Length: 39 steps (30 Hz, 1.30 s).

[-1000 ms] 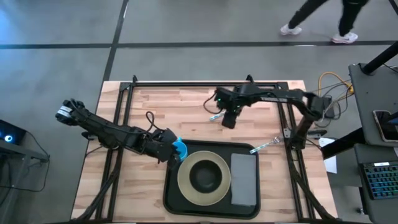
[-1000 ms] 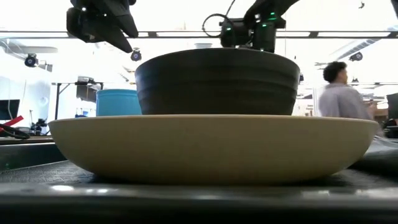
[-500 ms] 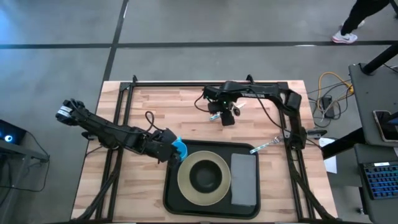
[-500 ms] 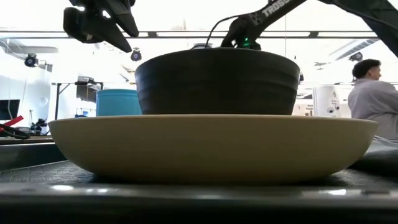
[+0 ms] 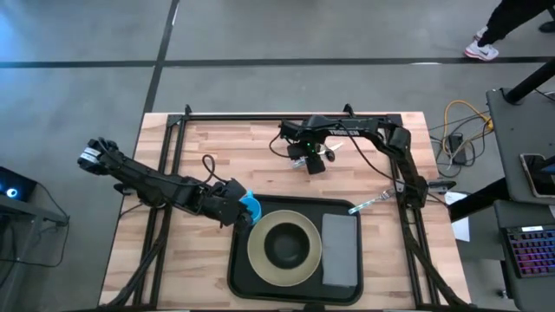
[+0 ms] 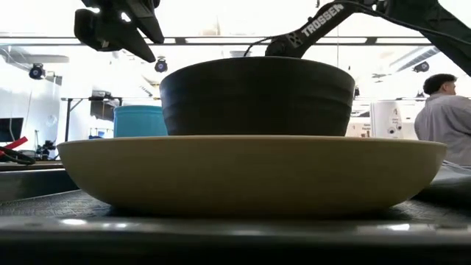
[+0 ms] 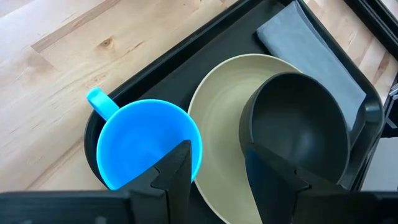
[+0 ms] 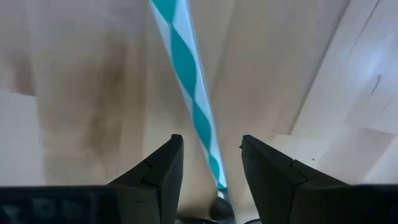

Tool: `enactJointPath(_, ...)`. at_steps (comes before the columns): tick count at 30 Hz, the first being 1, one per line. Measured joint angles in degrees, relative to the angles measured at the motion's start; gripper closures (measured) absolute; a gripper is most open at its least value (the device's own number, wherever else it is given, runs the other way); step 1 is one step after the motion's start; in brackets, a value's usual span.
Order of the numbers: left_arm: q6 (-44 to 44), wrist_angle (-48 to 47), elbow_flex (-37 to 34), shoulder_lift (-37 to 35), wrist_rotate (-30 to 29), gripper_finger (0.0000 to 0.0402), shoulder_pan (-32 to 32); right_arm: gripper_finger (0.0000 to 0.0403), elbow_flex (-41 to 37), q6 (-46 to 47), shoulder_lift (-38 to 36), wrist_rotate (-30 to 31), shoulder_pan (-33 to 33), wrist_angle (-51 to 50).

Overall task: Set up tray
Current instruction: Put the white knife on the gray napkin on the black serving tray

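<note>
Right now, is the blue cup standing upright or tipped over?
Upright: the blue cup shows its open, empty mouth from above, standing in the tray corner beside the plate.

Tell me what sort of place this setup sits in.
Probably a robotics lab or workshop: a wooden table with a metal frame on a bare grey floor, a desk with a keyboard beside it, and a person in the open room behind.

the table (image 5: pixel 217 147) is pale wood with visible grain, smooth. the tray (image 7: pixel 205 37) looks like matt black plastic. the plate (image 7: pixel 217 87) is matt cream, the bowl (image 7: pixel 298 124) matt dark grey, the cup (image 7: pixel 146 146) glossy blue plastic, the napkin (image 5: pixel 340 250) grey cloth.
</note>
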Motion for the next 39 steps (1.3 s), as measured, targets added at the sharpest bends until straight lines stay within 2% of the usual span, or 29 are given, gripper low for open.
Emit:
enactJointPath(13, -0.02, -0.04, -0.40, 0.04, 0.00, 0.0271, 0.00, 0.0282, -0.31, -0.39, 2.53, -0.16, -0.05, 0.94)
enactJointPath(26, -0.02, -0.04, -0.41, 0.07, -0.02, 0.0271, 0.00, 0.0382, -0.37, 6.95, 2.82, -7.02, -0.13, -0.53)
enactJointPath(33, -0.03, -0.04, -0.41, 0.09, -0.01, 0.0271, 0.00, 0.0385, -0.11, 9.87, 1.71, -8.61, 0.10, -2.99)
enactJointPath(39, -0.02, 0.00, -0.41, 0.09, -0.01, 0.0271, 0.00, 0.0386, 0.11, 9.42, -3.62, -8.34, 1.07, -5.49)
